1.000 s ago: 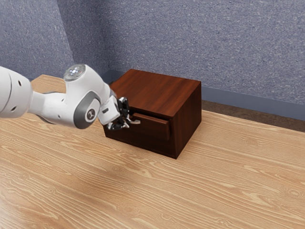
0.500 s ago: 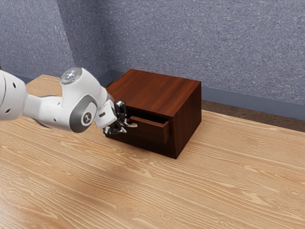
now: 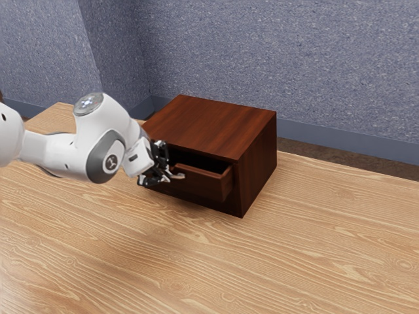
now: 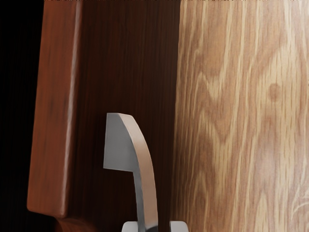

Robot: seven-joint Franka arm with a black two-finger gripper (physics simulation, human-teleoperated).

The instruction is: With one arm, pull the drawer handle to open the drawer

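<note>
Clamping the black gripper (image 3: 162, 171) on the grey drawer handle (image 3: 175, 175), with the jaws pressing it from two sides. Holding the drawer (image 3: 208, 182) partly out of the dark wooden cabinet (image 3: 216, 127), which is sitting toward the far edge of the table (image 3: 262, 261). Showing a dark gap above the drawer's front, on the cabinet face turned toward the exterior view's left.

Judging by its looks, dealing with a rigid wooden box running on a straight slide. Stiff rather than fragile, probably not heavy, and giving way along one line only. Calling therefore for a pull square to the front, not upward or sideways. Gripping at the handle itself, a smooth curved bar standing off the drawer's front. It looks the sound choice, though such a bar is likely slick enough to slide through the pads under a skewed pull. In the wrist view, running down toward the hand against the dark wood, with pale table grain just beside.

Possibly risking a drag of the whole cabinet across the table, since no fixing can be made out.

Leaving only bare wood grain ahead of the drawer, toward the table's near edge, with nothing standing in the pull path. Keeping the white arm (image 3: 65, 150) low over the table on the exterior view's left. Backing the scene with a blue-grey wall (image 3: 294, 52), well apart from the hand.
</note>
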